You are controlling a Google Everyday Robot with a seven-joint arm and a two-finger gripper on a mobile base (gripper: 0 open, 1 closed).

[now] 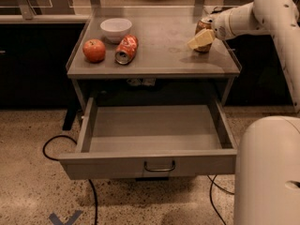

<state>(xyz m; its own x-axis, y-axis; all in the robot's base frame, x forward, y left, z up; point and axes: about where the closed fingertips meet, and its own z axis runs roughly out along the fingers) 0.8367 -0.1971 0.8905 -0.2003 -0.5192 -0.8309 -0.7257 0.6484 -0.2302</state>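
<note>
Pincer (199,40): mine, over the table's (164,60) right side, against the front of the brown can (204,24).
Grip: I cannot tell whether I clasp it.
Brown can: upright, near the right edge.
Left side: bowl (116,28) behind; apple (94,50) beside red can (126,49), which lies down.
Drawer (154,162): pulled open beneath.

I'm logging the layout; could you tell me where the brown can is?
In the camera view, the brown can stands at the right of the cabinet top, at the gripper, across from the soda can.
</note>
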